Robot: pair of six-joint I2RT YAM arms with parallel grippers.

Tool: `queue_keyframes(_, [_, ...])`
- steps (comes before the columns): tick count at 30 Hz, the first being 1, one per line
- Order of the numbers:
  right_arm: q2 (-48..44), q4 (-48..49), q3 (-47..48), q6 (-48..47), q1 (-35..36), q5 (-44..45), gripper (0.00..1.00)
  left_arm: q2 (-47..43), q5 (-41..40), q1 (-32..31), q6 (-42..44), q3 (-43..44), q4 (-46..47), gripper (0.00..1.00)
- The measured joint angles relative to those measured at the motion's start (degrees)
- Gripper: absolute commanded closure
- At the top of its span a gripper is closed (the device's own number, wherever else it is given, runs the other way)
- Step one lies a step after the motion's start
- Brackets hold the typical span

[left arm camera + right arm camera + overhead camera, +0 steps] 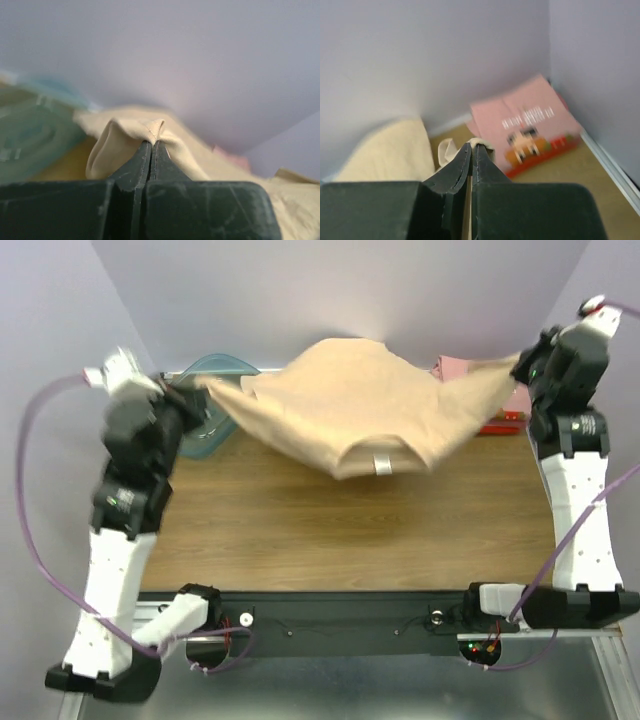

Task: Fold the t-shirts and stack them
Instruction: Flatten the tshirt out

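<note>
Tan t-shirt (360,410) hangs stretched and sagging above the wooden table (300,530) between both raised arms. Left gripper (197,390) and right gripper (520,368) each pinch a soft, wrinkled edge, jaws closed tight. Folded pink t-shirt (530,120) lies flat in the far right corner.

The hanging shirt (350,410) spans the far half of the table (300,530), above it, pinched at its left end by the left gripper (200,388) and at its right end by the right gripper (520,368). The tub (215,365) sits far left, behind the left gripper. In the far-right corner, 1 folded shirt (530,120) lies on the bottom shirt (535,164).
</note>
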Motion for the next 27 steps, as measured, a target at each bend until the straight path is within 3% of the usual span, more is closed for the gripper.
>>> queue_keyframes(3, [-5.14,-2.19,-12.02,-1.14,0.0,0.85,1.0,-10.75,0.7,0.07,-4.7,-25.03,-2.29,1.0])
queue_keyframes(5, [-6.99,-4.59,-18.34,-1.75,0.0,1.38,0.99,-14.49,0.59,0.0,-7.43,-34.99,-3.3,1.0])
queue_keyframes(6, [-7.85,-4.96,-22.34,-1.97,0.0,1.64,0.95,-15.61,0.81,-0.02,-9.2,-41.77,-5.42,0.92])
queue_keyframes(7, [-8.59,-5.55,-25.97,-2.19,0.0,2.03,0.9,-16.65,1.49,0.0,-10.36,-46.01,-7.43,0.79])
queue_keyframes(8, [-9.18,-6.88,-29.22,-2.27,0.02,2.4,0.81,-18.08,2.43,0.0,-11.21,-50.05,-8.72,0.46])
queue_keyframes(9, [-9.29,-8.35,-32.06,-2.19,0.02,3.1,0.81,-20.09,3.39,-0.02,-11.96,-53.0,-10.88,0.18])
queue_keyframes(10, [-9.14,-9.62,-33.97,-1.95,0.02,3.69,0.78,-22.58,4.31,-0.02,-12.83,-55.3,-12.57,0.01])
queue_keyframes(11, [-8.68,-10.71,-35.06,-1.86,0.02,4.44,0.71,-25.16,5.49,-0.07,-13.55,-56.61,-13.94,0.01])
queue_keyframes(12, [-7.85,-11.76,-36.13,-1.25,0.0,5.22,0.46,-28.06,6.71,-0.04,-14.36,-56.92,-15.08,0.01])
queue_keyframes(13, [-6.99,-12.76,-36.44,-0.59,0.0,5.88,0.35,-30.21,7.78,-0.04,-14.82,-56.81,-15.19,0.01])
queue_keyframes(15, [-5.77,-13.29,-36.35,0.0,-0.02,6.34,0.0,-33.51,8.81,-0.04,-15.5,-54.95,-15.87,0.01])
queue_keyframes(19, [-5.25,-13.97,-34.56,1.81,-0.02,6.45,0.0,-34.05,8.7,-0.04,-15.8,-48.09,-15.43,0.01])
queue_keyframes(23, [-5.55,-13.66,-32.5,2.69,-0.02,3.91,0.0,-30.93,9.01,-0.04,-15.78,-46.64,-11.8,0.01])
queue_keyframes(27, [-8.35,-9.46,-36.72,3.39,1.11,-7.65,0.0,-20.87,10.82,-1.88,-15.93,-48.02,-3.93,0.01])
